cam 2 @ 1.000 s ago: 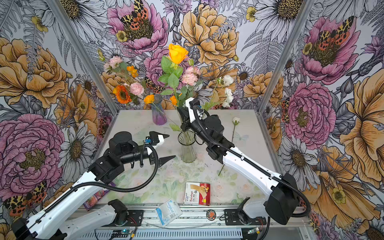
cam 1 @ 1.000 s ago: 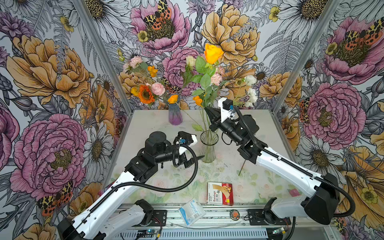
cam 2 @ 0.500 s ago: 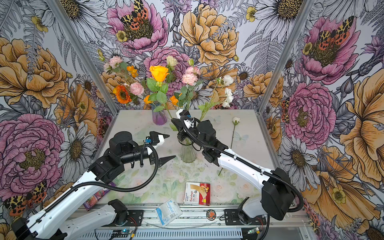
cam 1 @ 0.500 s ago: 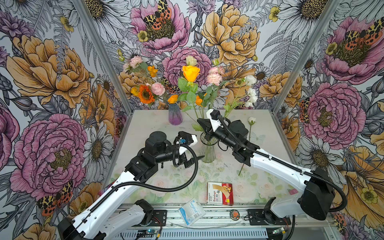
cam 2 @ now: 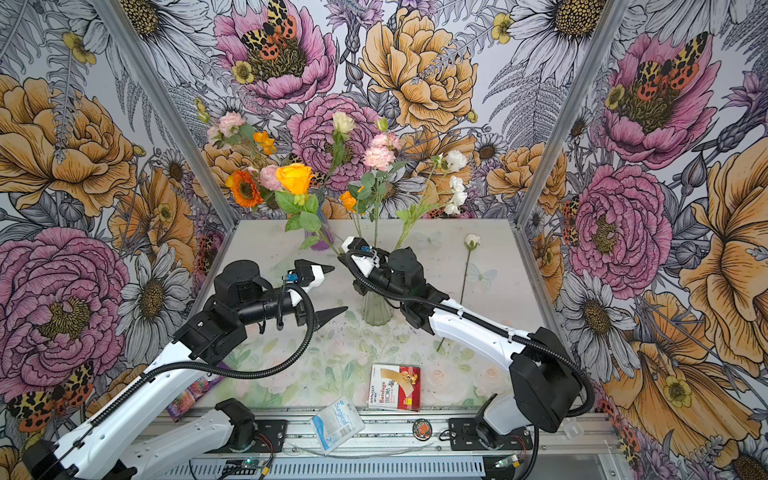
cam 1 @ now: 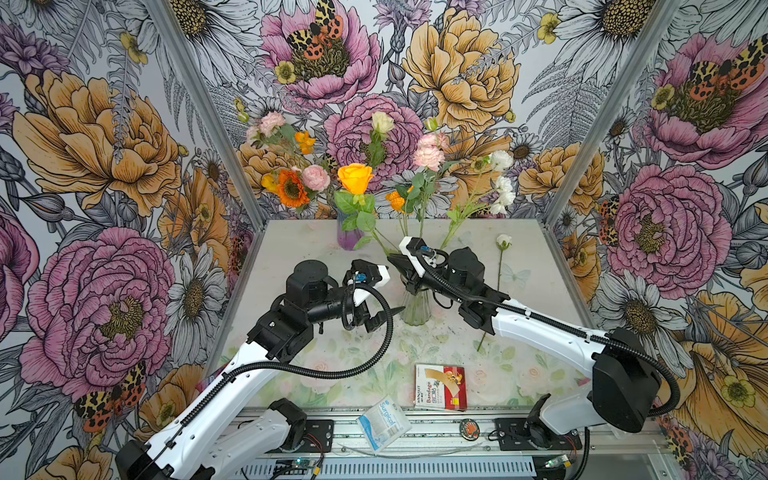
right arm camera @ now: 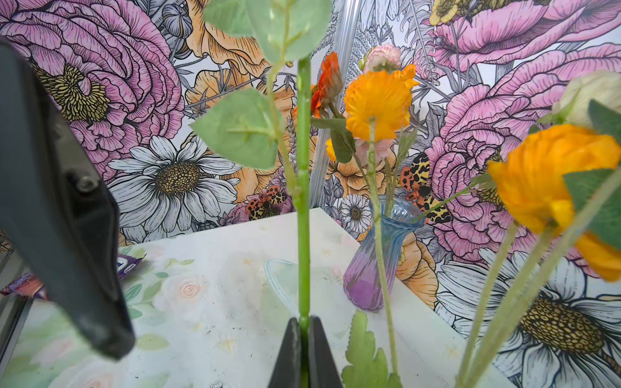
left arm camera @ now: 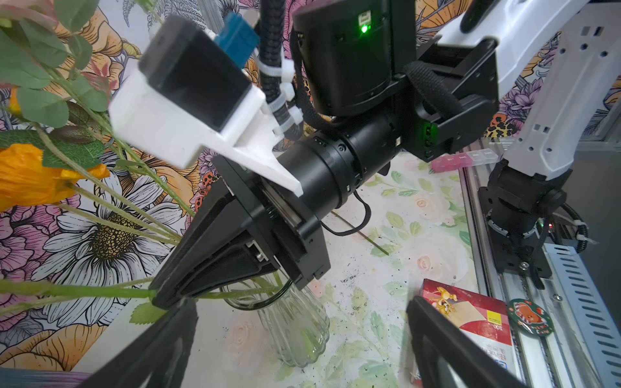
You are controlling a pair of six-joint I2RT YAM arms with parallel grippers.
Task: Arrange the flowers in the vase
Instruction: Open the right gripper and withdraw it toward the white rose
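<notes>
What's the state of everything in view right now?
clear vase: upright, several stems in it.
purple vase: upright at the back, flowers in it.
yellow rose: tilted, stem end at the clear vase mouth.
right gripper: shut on the yellow rose stem.
left gripper: open, empty.
white flower: lying loose on the table.
bandage box: lying flat.
surgical pack: lying at the front edge.

1. Clear ribbed vase (cam 1: pixel 414 309) stands upright, holding several flowers (cam 1: pixel 428 158) with pink, orange and white heads.
2. Orange rose (cam 1: pixel 355 178) leans left, stem pinched in the right gripper (right arm camera: pixel 304 327) by the vase mouth.
3. 1 white flower (cam 1: pixel 503 241) lies flat, right of the vase.
</notes>
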